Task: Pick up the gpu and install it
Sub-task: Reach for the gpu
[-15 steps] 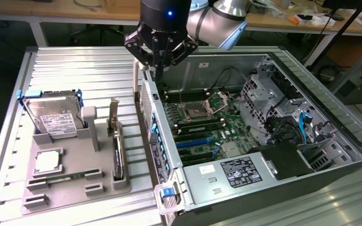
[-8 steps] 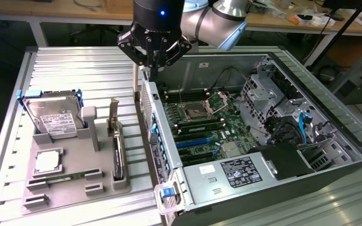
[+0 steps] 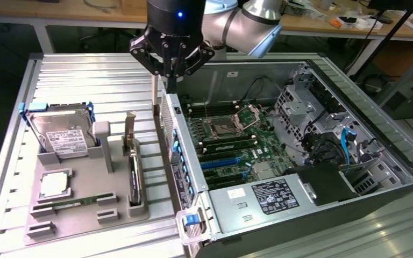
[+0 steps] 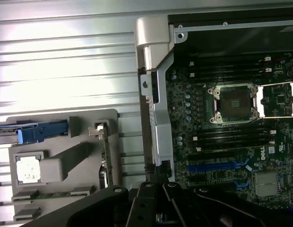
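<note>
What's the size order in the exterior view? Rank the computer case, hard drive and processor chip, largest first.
1. computer case
2. hard drive
3. processor chip
The drive and the chip sit close together on the same tray, so nearness hardly skews their order.

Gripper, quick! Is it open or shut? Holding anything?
Gripper: shut, nothing in it; the gpu stands in its grey holder.
</note>
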Robot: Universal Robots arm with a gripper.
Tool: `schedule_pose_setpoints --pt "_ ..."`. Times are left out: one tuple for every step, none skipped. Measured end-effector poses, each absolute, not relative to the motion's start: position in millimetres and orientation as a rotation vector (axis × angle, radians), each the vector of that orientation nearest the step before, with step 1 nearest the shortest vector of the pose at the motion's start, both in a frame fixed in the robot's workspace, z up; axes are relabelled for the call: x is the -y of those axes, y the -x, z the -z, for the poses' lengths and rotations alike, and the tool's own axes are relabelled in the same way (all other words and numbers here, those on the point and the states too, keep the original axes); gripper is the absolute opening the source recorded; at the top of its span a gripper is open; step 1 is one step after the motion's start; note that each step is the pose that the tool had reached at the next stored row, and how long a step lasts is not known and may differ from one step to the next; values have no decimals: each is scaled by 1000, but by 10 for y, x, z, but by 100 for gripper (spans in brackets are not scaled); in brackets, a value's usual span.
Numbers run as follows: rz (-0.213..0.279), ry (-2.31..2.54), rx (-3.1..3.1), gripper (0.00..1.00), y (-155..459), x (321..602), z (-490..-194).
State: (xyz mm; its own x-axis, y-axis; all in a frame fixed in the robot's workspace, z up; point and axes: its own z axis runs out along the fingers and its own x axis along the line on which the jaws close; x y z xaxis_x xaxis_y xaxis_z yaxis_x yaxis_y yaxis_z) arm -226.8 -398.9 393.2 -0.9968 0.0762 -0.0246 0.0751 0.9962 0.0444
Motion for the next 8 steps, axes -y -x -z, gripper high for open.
schedule_pose_setpoints --pt "-68 -118 -3112 11 2277 3989 -3933" --pt "-68 -118 -3112 11 2286 3989 -3933" --pt "-68 -118 -3112 11 2296 3989 -3933" --pt "-68 -118 -3112 11 2306 3989 -3933" --pt "-68 -118 -3112 11 2319 3989 -3933" --pt "-68 -118 -3112 11 2328 3989 -3933" --pt "-68 -118 -3112 11 2340 3990 -3933" --pt "-68 -118 -3113 11 2348 3989 -3933"
